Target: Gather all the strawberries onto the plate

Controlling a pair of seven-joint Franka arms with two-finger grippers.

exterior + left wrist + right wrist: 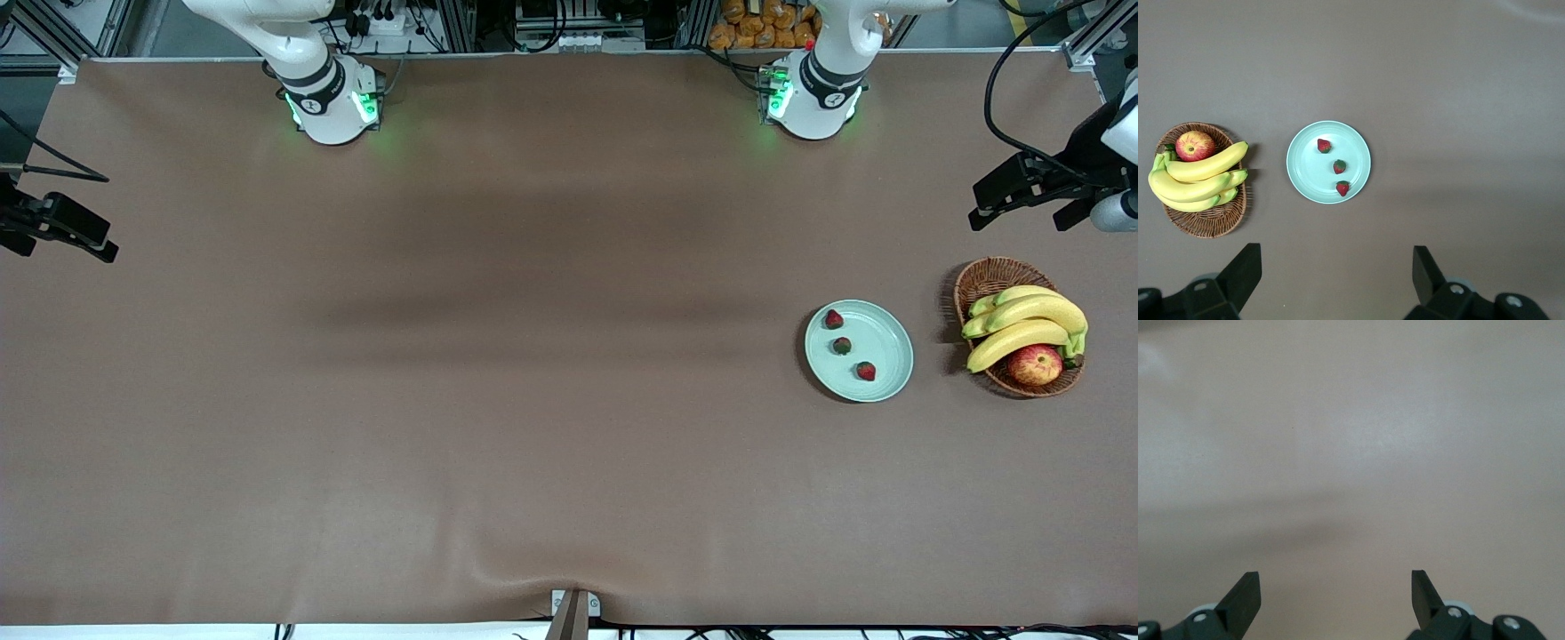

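The pale mint-green plate (885,342) lies toward the left arm's end of the table. Three strawberries (834,318) (842,346) (866,371) lie on it in a row. In the left wrist view the plate (1306,170) and the strawberries (1324,145) (1339,167) (1343,188) show from high above. My left gripper (1337,267) is open and empty, up in the air at the table's end (987,209) near the basket. My right gripper (1336,587) is open and empty, over bare table at the right arm's end (93,244).
A brown wicker basket (989,277) stands beside the plate, closer to the table's end, holding bananas (1022,324) and a red-yellow apple (1035,364). It also shows in the left wrist view (1205,223). A brown cloth covers the table (444,356).
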